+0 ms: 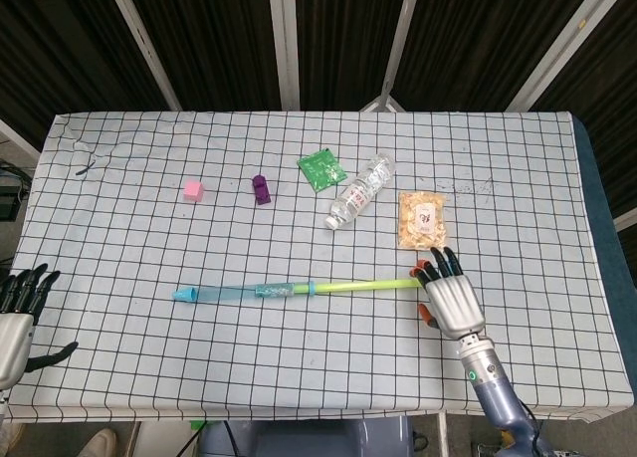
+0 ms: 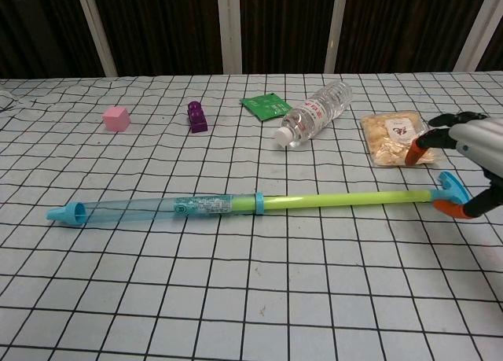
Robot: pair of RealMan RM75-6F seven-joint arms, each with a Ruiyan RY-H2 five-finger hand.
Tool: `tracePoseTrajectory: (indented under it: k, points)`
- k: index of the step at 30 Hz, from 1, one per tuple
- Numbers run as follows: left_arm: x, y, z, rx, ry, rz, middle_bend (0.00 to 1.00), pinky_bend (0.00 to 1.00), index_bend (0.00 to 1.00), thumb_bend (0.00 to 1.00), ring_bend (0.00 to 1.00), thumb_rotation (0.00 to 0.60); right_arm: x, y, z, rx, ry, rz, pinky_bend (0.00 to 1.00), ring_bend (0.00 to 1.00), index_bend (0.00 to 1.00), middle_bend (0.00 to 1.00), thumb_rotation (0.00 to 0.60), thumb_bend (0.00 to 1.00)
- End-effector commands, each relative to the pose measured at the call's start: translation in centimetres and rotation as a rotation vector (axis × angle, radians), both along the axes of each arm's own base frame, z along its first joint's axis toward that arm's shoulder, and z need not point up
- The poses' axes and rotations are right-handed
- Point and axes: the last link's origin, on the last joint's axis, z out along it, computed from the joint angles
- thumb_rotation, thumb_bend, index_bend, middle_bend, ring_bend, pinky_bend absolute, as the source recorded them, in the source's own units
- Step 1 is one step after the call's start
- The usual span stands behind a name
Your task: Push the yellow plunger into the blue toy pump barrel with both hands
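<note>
While my right hand (image 1: 453,303) sits over the T-handle (image 2: 454,191) at the end of the yellow plunger (image 1: 363,287), I judge the step in hand to be getting a hold on that handle, with nothing gripped yet. Its fingers (image 2: 428,139) are apart, spread above and beside the handle, and I cannot tell whether the thumb touches it. My left hand (image 1: 14,318) hangs off the near left edge of the bench (image 1: 119,367), fingers apart and holding nothing, well apart from the blue toy pump barrel (image 1: 244,292).

To do this well, I would close the right fingers behind the crossbar so the push runs straight down the rod, and bring the left hand across to pin the barrel near its collar before any force goes in; otherwise I expect the whole toy to slide along the cloth.

The pump lies flat in the near middle of the bench. Its long axis runs almost left to right, the barrel's open tip pointing left and the handle end right, angled slightly away from me.
</note>
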Motion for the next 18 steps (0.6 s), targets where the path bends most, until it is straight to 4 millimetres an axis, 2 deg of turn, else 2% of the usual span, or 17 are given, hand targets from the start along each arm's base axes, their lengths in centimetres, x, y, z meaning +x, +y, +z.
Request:
tracePoseTrajectory:
  k: [1, 11, 18]
  points:
    - [0.0, 0.0, -0.1, -0.003, 0.001, -0.002, 0.00, 0.00, 0.00, 0.06, 0.00, 0.600, -0.2, -0.9, -0.9, -0.004, 0.014, -0.012, 0.00, 0.00, 0.36, 0.29, 0.600, 0.36]
    - [0.0, 0.1, -0.3, -0.008, 0.002, 0.001, 0.00, 0.00, 0.00, 0.06, 0.00, 0.600, -1.3, -2.9, -1.9, -0.025, 0.035, -0.045, 0.00, 0.06, 0.42, 0.37, 0.600, 0.36]
    - [0.0, 0.2, -0.4, -0.013, 0.006, -0.003, 0.00, 0.00, 0.00, 0.06, 0.00, 0.600, -1.6, -3.2, -2.8, -0.020, 0.030, -0.056, 0.00, 0.09, 0.42, 0.38, 0.600, 0.36]
